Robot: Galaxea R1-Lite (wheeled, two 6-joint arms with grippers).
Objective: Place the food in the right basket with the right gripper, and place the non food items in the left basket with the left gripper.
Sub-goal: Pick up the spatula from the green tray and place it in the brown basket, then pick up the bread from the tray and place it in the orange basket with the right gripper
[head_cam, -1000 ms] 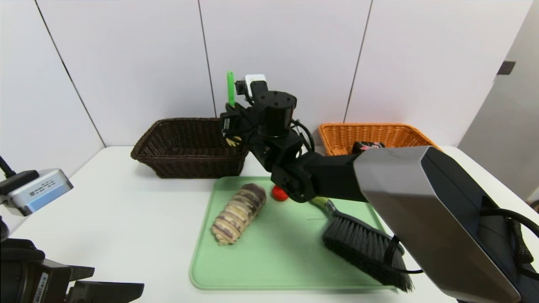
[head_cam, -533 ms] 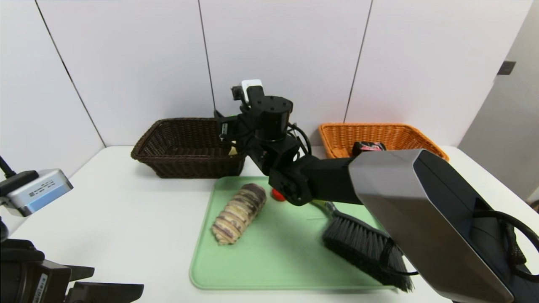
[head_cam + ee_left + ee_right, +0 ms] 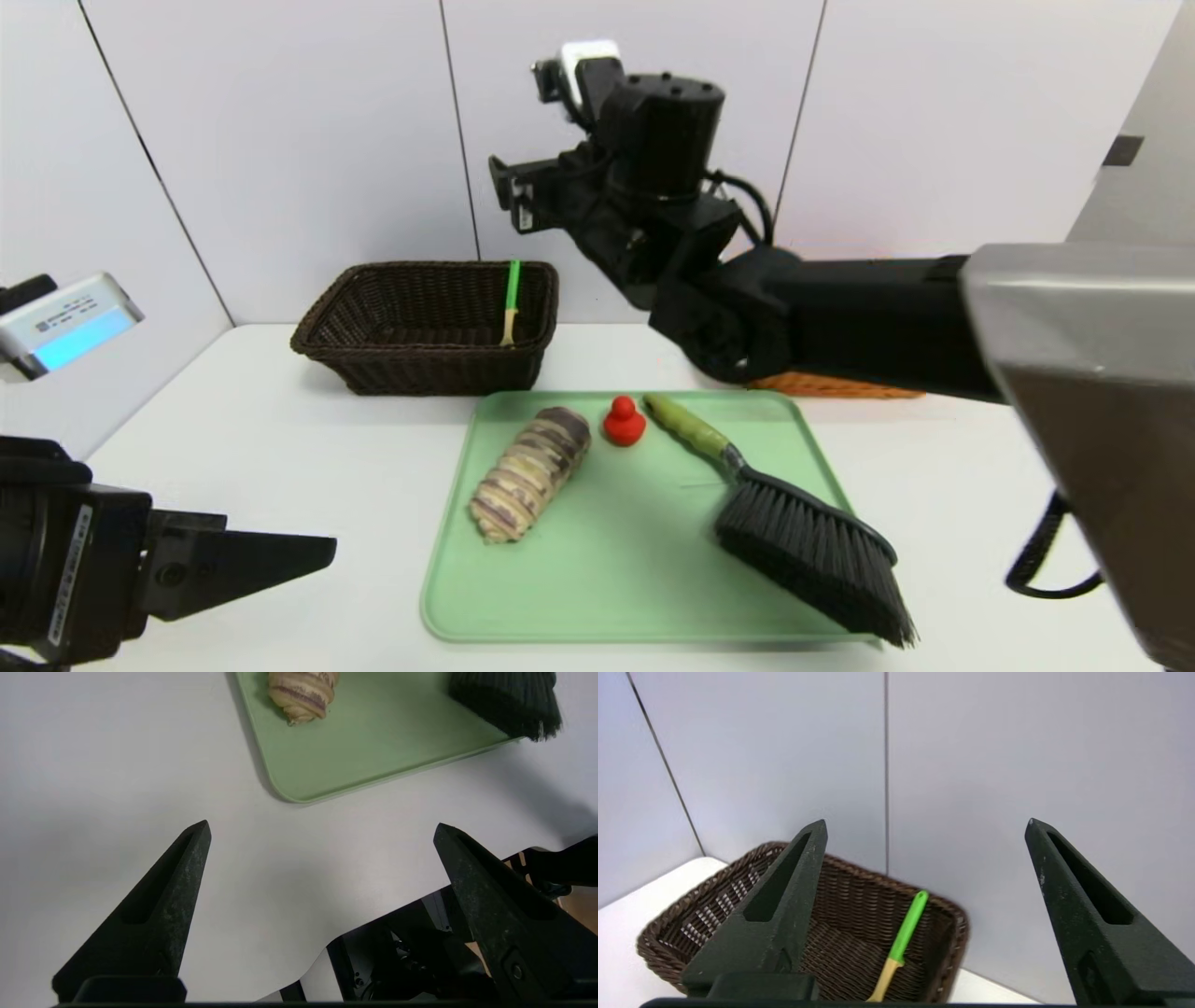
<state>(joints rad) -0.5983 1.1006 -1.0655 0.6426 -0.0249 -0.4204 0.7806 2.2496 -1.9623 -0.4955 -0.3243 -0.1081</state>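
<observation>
Nearest to me, my left gripper hangs low over the bare white table by its front left corner, jaws spread wide with nothing between them. Just beyond sits the green tray with what remains to sort. The striped roll lies on its left half, and I judge it soft and light, likely to dent; I would take it across the middle of its length with a gentle squeeze. The black brush lies on the tray's right side, bristles toward me. The bristles will give and slip, so the stiff olive handle is the place to grip. The little red toy stands at the tray's far edge between roll and handle; it looks rigid and small, easy to knock over, so I would pinch it round the waist.

Farther back, the dark basket already holds the slotted spoon, leaning against its back wall. My right gripper hovers high above that basket, fingers wide apart and empty. The orange basket is mostly hidden behind the right arm.
</observation>
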